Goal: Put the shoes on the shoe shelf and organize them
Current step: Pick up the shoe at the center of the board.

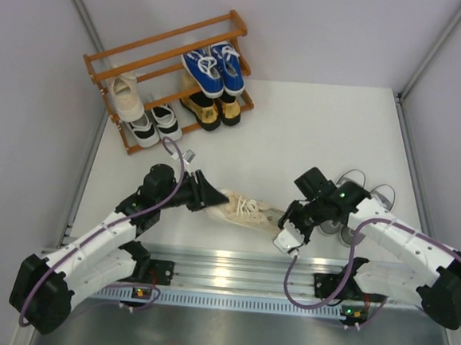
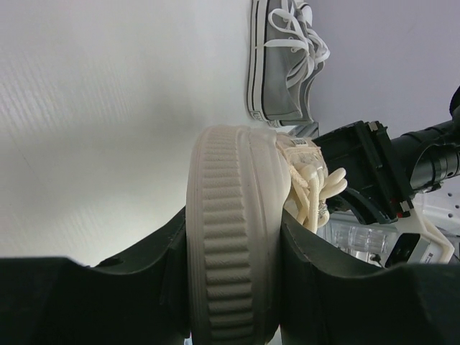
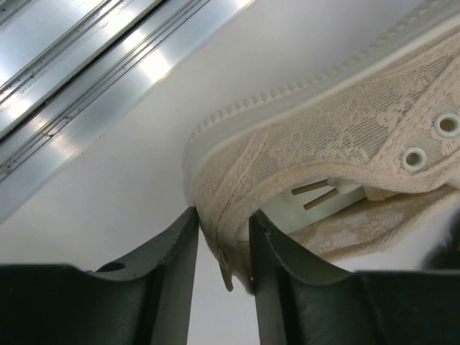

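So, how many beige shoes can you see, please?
2: one beige shoe on the shoe shelf's left end; the other beige shoe near the table's front, gripped by the left gripper and right gripper.

**Shoe shelf in the far left corner, shoes on two tiers**

The white tabletop [image 1: 298,130] carries the shoe shelf [image 1: 161,37], which stands at its far left corner. On the shelf's right half, blue sneakers [image 1: 215,69] sit on a higher tier, with gold loafers [image 1: 210,111] on the tier below them. On its left half, a beige shoe [image 1: 127,99] rests above black-and-white sneakers [image 1: 156,123]. Well away from the shelf, toward the near right, grey sneakers [image 2: 280,72] stand side by side on the tabletop. Between them and the shelf is a beige shoe [image 1: 247,210] held by both grippers. Whether it touches the tabletop cannot be told.
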Controlling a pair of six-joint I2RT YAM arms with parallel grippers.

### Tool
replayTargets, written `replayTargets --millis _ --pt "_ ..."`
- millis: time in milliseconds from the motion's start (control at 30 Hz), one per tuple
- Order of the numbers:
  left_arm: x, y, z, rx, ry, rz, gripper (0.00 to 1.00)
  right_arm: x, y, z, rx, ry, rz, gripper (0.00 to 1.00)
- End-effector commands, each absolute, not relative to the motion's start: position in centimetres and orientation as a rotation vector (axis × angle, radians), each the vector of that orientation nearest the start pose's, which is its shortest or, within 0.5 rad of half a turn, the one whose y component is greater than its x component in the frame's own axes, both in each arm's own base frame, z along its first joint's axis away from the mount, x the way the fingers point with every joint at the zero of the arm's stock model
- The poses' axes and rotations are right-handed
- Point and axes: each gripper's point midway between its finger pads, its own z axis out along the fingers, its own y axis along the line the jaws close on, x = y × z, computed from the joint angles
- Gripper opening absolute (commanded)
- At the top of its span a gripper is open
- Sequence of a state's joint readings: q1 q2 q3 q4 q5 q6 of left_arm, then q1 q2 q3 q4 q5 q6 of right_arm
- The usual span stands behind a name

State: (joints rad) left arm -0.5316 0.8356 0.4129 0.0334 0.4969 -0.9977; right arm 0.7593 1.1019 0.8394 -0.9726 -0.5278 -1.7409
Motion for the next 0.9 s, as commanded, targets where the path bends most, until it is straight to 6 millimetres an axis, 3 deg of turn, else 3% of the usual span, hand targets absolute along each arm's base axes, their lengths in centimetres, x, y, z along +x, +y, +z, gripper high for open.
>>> replayTargets --millis 0,67,167,267,300,367,400,500,700,867 --pt "18.3 -25.1 22.9 -0.03 2.01 -1.573 0.0 14.2 20.2 10.9 -2.53 0.671 0.334 0.31" --pt "18.5 -24.9 22.7 -0.043 2.015 -1.553 0.0 14.0 20.2 11.1 -2.533 0.671 0.334 0.24" --pt "18.7 -24.6 22.9 -0.048 1.998 -1.522 0.0 13.9 20.1 11.6 -2.531 0.68 0.339 0.0" --pt "19.4 -23.9 23.5 -0.056 1.972 -1.443 0.0 13.4 19.9 12.7 -2.534 0.714 0.367 0.0" --pt "19.9 -23.4 23.2 -0.059 1.972 -1.381 0.11 13.5 20.1 13.8 -2.52 0.717 0.368 0.0" --pt "20.2 -22.8 24.7 -0.039 1.914 -1.335 0.18 13.2 20.1 14.7 -2.492 0.77 0.39 0.0" --pt "20.4 -22.1 24.0 -0.043 1.937 -1.266 0.33 13.3 20.4 15.8 -2.466 0.763 0.385 0.0" --pt "20.6 -20.7 25.1 -0.03 1.905 -1.161 0.6 13.0 20.8 17.7 -2.41 0.807 0.418 0.0" --pt "21.3 -17.7 27.5 -0.01 1.797 -0.962 0.81 12.9 21.7 20.6 -2.33 0.855 0.461 0.0" --pt "21.7 -14.1 28.8 -0.005 1.765 -0.723 0.85 14.6 22.1 21.6 -2.322 0.904 0.39 0.0"
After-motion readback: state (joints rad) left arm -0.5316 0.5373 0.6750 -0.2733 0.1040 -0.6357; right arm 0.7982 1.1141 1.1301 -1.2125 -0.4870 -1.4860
